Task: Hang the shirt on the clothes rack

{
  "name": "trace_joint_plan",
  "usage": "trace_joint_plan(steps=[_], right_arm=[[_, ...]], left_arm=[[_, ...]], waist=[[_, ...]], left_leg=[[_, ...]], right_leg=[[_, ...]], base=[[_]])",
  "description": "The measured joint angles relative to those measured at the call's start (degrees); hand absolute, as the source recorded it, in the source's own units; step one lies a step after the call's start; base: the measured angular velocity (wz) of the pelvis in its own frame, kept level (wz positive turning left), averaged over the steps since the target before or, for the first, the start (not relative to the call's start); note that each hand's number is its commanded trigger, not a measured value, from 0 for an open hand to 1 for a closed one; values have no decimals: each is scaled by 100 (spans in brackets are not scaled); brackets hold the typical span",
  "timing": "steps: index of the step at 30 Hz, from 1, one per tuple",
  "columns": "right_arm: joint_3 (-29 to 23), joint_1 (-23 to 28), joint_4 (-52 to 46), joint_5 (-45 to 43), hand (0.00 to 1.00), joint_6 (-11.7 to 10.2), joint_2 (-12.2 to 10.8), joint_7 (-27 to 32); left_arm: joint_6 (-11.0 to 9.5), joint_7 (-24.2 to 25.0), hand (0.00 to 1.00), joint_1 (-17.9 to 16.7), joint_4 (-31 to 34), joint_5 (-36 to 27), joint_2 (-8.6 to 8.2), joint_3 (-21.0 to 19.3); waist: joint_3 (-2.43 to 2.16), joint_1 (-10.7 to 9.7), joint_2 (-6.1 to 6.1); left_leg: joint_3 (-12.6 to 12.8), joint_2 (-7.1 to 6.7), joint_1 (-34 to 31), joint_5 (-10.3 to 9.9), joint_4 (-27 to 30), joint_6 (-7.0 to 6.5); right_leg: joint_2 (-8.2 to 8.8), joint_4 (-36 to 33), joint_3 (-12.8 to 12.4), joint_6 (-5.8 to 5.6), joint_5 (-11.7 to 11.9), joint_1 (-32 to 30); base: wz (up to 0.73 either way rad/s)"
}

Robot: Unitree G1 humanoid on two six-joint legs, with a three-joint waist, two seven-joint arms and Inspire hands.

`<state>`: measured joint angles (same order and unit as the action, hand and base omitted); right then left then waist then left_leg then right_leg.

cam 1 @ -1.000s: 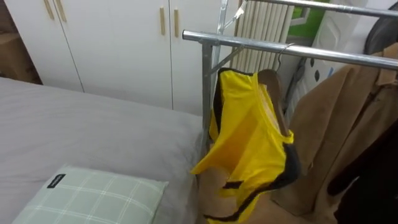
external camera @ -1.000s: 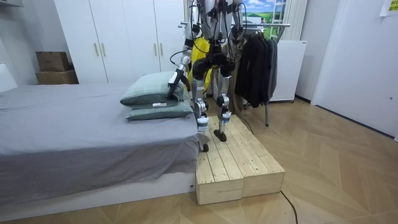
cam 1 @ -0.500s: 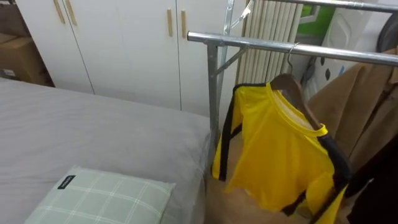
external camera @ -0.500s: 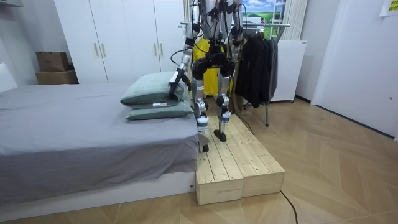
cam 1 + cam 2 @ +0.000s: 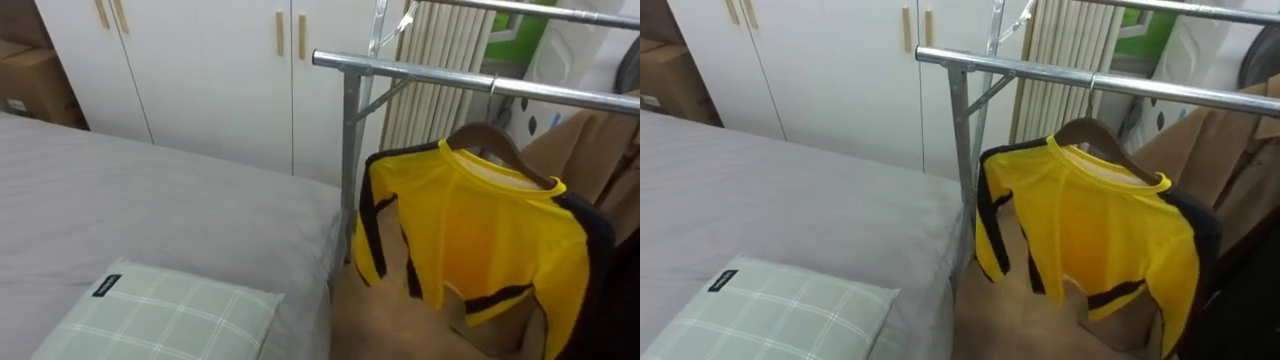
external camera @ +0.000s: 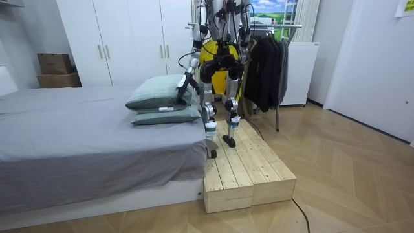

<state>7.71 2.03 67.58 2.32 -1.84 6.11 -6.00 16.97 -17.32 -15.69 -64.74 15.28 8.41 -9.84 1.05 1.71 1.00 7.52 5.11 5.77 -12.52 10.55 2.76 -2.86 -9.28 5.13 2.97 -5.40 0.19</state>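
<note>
hanging from the rail (image 5: 430,72), yellow shirt (image 5: 490,230); a knock could slip it off its hanger (image 5: 492,136). left hand (image 6: 180,89) below rail, gripper open.

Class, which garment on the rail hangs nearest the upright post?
The yellow shirt on the wooden hanger: it hangs right beside the post, while the brown coat hangs farther along the rail.

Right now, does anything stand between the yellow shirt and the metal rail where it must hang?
Nothing visible does. The yellow shirt sits on a wooden hanger whose hook seems already over the metal rail. The brown coat hangs beside it, on the robot's right, not between.
</note>
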Motion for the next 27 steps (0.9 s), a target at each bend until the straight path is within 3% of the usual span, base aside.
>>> trace_joint_plan(steps=[6, 12, 17, 21, 24, 25, 27], right_arm=[[21, 14, -5, 70, 0, -2, 20, -9], [18, 13, -5, 84, 0, 1, 43, -62], [3, 3, 2, 61, 0, 26, 94, -235], [127, -40, 3, 59, 0, 76, 106, -292], [223, -52, 4, 2, 0, 104, 151, -292], [212, -67, 9, -41, 0, 135, 168, -288], [220, -68, 9, -58, 0, 155, 230, -286]], left_arm=[[-17, 2, 0, 7, 2, -1, -10, 12], [-73, 24, 0, 7, 1, 4, -81, 74], [-174, 128, 0, 40, 4, 56, -83, 69], [-217, 188, 0, 39, 3, 26, -84, 122], [-294, 268, 0, 33, 5, -17, -97, 238], [-350, 305, 0, 11, 18, -16, -115, 239], [-401, 384, 0, -4, 57, -14, -160, 244]], waist=[[10, 27, -64], [1, 15, -206], [-16, 23, -249], [-11, 57, -256], [-17, 70, -318], [-41, 72, -363], [-39, 52, -466]], left_leg=[[-37, 12, -10, -21, -2, 8], [-202, -15, -41, -33, 20, -1], [-500, -79, -64, -32, 84, -3], [-580, -109, -108, -32, 97, -3], [-763, -138, -165, -33, 122, -2], [-821, -149, -209, -31, 135, -1], [-873, -183, -331, -21, 275, -13]], right_leg=[[-8, 63, 69, 2, -8, 60], [44, 50, 257, -9, -70, 103], [149, -107, 512, -26, -246, 103], [228, -298, 636, -23, -408, 42], [307, -341, 849, -25, -477, 83], [340, -343, 960, -24, -497, 98], [400, -357, 1186, -35, -515, 168]], base=[[4], [15], [29], [17], [31], [41], [61]])
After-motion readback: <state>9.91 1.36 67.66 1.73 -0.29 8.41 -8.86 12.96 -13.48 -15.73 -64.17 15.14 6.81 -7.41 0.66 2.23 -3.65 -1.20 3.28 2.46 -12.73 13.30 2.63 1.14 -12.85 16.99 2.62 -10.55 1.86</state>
